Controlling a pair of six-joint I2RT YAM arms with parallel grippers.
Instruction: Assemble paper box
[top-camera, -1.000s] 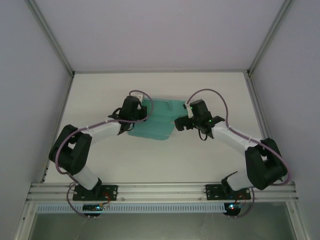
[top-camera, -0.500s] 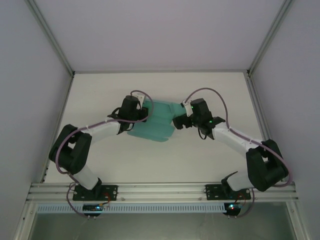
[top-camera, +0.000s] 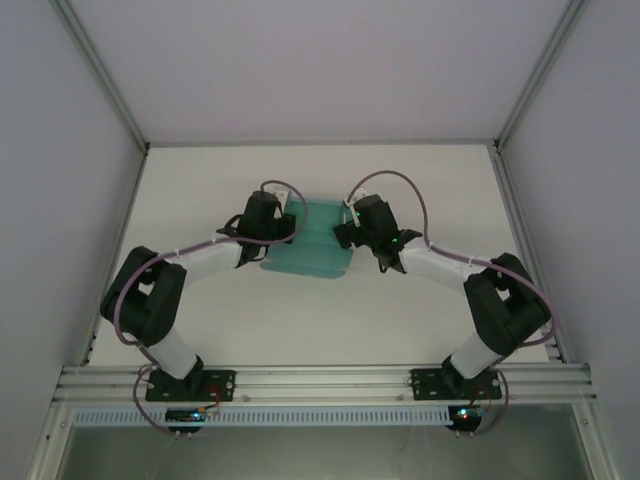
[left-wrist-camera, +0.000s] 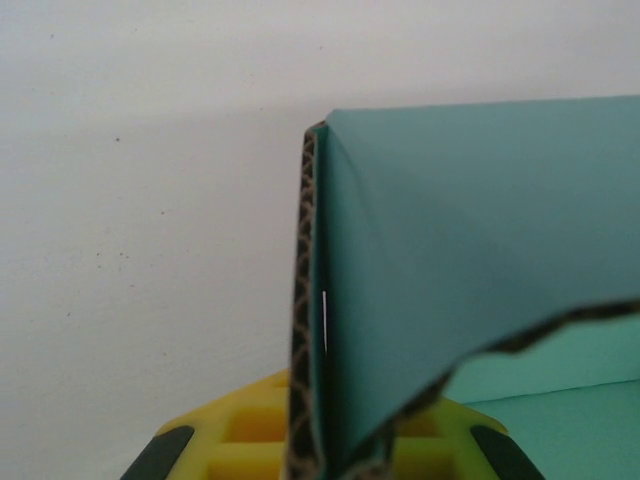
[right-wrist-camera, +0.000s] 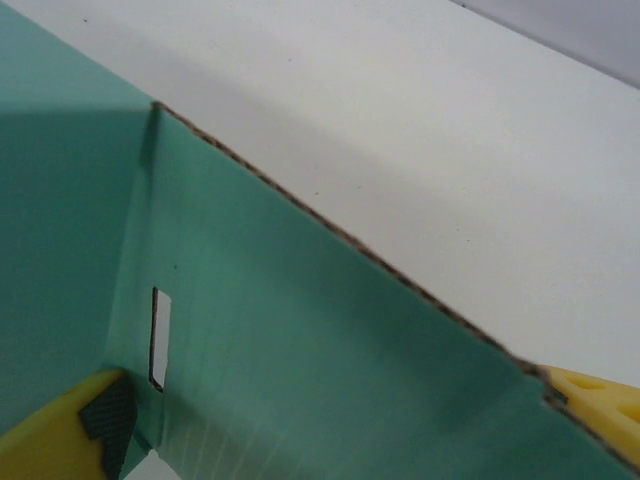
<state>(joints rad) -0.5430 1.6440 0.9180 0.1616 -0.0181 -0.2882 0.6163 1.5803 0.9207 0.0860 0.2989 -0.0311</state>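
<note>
Folding box (top-camera: 315, 252) walls up, left hand (top-camera: 289, 226) pinching the 9 o'clock flap, right hand (top-camera: 343, 235) agape astride the 3 o'clock wall, likely needing closing next.

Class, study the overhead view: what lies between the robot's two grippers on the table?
In the top external view, the teal paper box, partly folded, spans the stretch between the left gripper and the right gripper.

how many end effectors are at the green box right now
2. The left end effector is shut on the left edge of the box. The right end effector stands open at the box's right side. The top camera covers both arms, so none should be hidden.
</note>
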